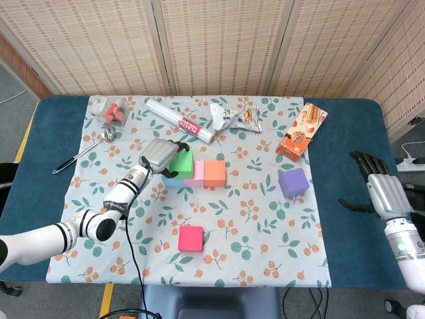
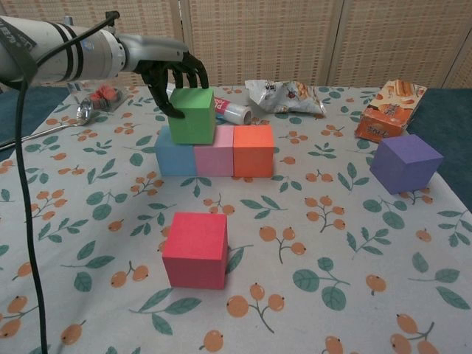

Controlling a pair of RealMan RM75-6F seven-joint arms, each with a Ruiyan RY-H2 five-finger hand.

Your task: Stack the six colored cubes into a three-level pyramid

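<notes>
Holding the green cube from the left and above, the left hand had its dark fingers wrapped on the cube's top and left side. The green cube sat on the seam between the blue cube and the pink cube, tipped a little. The orange cube touched the pink one at its 3 o'clock, so three cubes made one row on the flowered cloth. The red cube sat alone at 6 o'clock from the row, well apart. The purple cube sat alone at 3 o'clock. Past the cloth, over the blue worktop, the right hand was released, with fingers spread, grasping nothing.
</notes>
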